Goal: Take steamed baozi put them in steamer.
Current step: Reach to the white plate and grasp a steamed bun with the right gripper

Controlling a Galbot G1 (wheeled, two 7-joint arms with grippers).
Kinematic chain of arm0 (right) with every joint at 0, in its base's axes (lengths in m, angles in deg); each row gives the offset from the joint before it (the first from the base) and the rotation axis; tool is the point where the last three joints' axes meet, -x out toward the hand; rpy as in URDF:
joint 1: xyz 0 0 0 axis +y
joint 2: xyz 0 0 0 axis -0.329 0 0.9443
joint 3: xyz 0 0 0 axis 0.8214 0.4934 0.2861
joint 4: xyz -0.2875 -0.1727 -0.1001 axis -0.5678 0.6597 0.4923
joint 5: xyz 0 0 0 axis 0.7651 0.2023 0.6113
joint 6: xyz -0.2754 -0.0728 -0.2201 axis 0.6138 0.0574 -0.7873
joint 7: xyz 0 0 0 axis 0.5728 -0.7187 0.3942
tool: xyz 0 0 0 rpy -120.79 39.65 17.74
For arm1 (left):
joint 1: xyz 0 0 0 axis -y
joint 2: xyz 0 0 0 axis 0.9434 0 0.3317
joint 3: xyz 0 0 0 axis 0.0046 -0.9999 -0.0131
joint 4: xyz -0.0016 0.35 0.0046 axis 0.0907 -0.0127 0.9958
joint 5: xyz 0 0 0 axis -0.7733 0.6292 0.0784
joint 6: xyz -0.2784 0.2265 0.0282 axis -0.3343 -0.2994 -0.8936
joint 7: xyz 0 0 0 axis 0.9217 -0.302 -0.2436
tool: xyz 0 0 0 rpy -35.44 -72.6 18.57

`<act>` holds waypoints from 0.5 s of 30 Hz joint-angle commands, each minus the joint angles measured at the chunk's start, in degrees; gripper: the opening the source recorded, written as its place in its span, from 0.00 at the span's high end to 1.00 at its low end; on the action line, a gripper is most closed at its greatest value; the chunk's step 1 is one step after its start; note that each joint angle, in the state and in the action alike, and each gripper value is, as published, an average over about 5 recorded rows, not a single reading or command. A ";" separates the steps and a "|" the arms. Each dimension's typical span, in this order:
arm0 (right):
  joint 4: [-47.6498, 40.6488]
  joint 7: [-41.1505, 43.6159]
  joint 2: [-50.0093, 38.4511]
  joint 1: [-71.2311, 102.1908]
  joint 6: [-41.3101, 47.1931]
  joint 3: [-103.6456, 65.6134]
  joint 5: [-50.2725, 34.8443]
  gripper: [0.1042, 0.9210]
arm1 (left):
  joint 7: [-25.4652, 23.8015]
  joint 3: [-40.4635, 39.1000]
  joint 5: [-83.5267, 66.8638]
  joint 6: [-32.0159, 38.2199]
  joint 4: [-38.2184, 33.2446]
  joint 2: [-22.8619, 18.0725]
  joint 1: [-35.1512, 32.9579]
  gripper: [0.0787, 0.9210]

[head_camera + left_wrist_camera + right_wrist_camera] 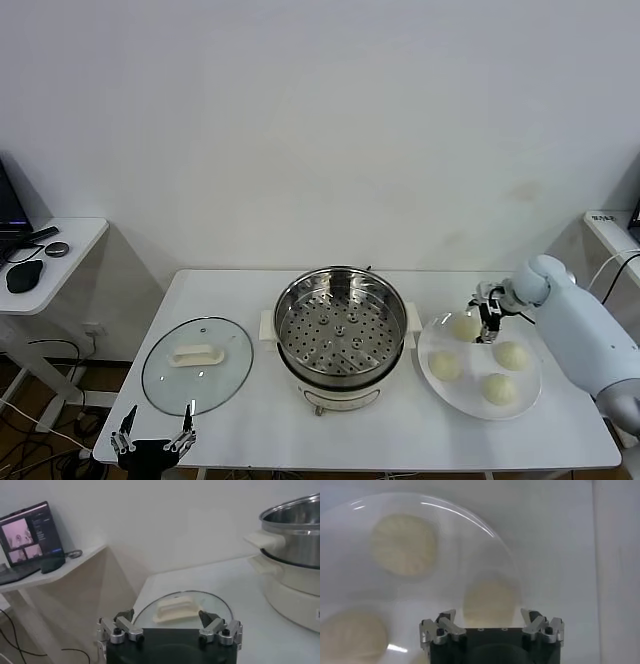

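Left tool [152, 440], released, parked at desk [240, 420] edge by lid [197, 365]. Right tool [491, 627], released, above one baozi [490, 601]; head view shows four baozi [498, 388] on plate [528, 392] beside steamer [340, 325], fingers indistinct there.

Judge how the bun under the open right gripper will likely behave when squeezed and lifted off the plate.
The baozi looks soft and pleated, so it probably dents under the right gripper. Being rounded, it may roll on the smooth plate if nudged. It seems light for its size.
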 commanded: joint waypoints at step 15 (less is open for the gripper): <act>-2.53 -2.10 1.41 0.78 -0.66 -0.52 1.37 0.20 | 0.01 -0.49 0.17 -0.04 0.17 -0.14 0.09 0.12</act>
